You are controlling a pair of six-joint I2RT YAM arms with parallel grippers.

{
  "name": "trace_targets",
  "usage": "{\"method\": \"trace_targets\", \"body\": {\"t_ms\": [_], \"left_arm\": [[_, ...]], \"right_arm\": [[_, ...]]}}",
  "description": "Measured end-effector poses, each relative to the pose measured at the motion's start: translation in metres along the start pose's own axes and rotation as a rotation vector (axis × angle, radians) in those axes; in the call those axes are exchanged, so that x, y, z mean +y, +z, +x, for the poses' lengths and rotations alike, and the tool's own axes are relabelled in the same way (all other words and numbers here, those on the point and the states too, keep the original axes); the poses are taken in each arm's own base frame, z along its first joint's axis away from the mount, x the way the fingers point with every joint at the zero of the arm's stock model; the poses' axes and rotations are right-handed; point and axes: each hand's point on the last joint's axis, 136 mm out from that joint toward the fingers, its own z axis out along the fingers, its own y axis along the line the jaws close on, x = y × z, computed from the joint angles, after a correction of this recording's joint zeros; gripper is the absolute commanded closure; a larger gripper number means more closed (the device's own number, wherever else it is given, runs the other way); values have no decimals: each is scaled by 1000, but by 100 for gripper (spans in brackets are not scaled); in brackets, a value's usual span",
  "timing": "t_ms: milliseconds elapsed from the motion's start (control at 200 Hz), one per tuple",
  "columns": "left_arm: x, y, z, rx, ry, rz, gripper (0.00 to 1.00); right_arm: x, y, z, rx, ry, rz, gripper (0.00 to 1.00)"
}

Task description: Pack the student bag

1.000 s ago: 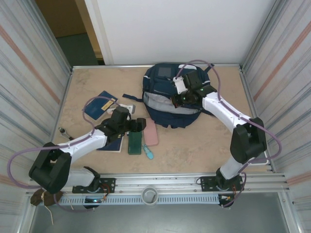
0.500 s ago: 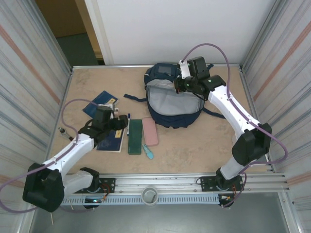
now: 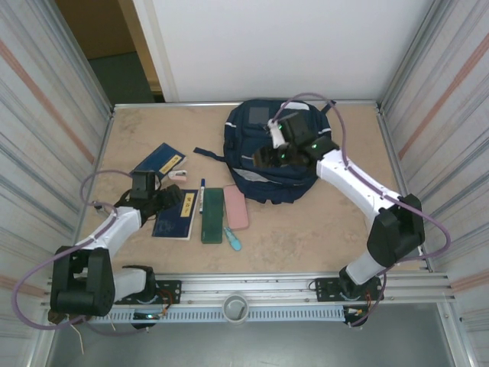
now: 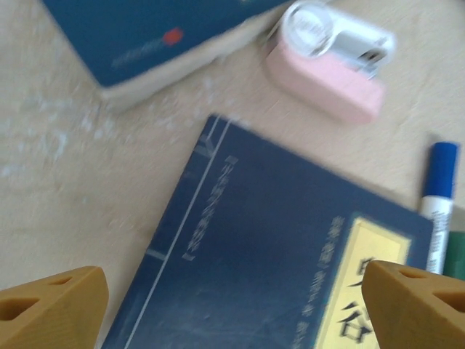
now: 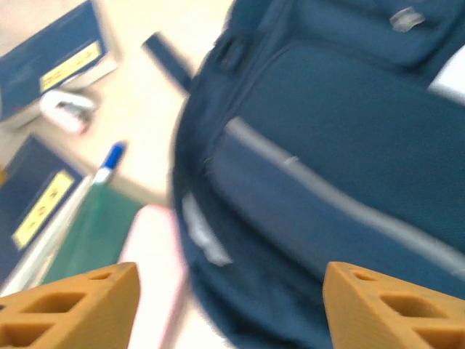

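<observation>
Dropped shut again since half a second ago, the large navy fabric student bag (image 3: 250, 182) sits centre-back on the beige table (image 3: 306, 229), with bare tabletop on both sides. We see the right gripper (image 5: 229, 305) spread wide and empty over the bag's front. The left gripper (image 4: 232, 309) hangs open even wider above a navy, yellow-labelled notebook (image 4: 276, 247) near the table's left edge.

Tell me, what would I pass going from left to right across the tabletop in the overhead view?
First the blue notebook, then the green case, the pink case, and the student bag.
</observation>
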Motion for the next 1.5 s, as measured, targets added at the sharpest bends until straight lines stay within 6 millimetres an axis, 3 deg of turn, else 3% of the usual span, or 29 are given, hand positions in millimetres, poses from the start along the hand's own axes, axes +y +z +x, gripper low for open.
{"method": "trace_targets", "body": {"t_ms": [100,306,401,506,641,782,1017,1217,1323,1498], "left_arm": [[8,4,13,36,-34,-6,8],[19,4,24,38,-118,26,8],[24,2,23,27,-165,39,8],[25,1,22,21,-186,50,8],[25,1,22,20,-197,62,10],[21,2,22,28,-199,89,16],[8,3,29,64,-212,162,30],[-19,-2,50,114,-165,235,36],[-23,-10,57,108,-158,256,34],[-17,-21,42,19,-167,234,29]], "right_arm": [[56,15,35,68,-2,-136,16],[166,51,87,196,-22,-338,20],[202,78,104,257,-10,-400,23],[225,107,123,322,7,-437,25],[234,132,137,376,29,-439,28],[227,142,139,393,58,-414,30],[187,146,123,361,114,-307,31],[151,138,117,347,135,-179,30],[156,136,124,349,111,-159,30],[182,128,136,351,48,-150,32]]}}
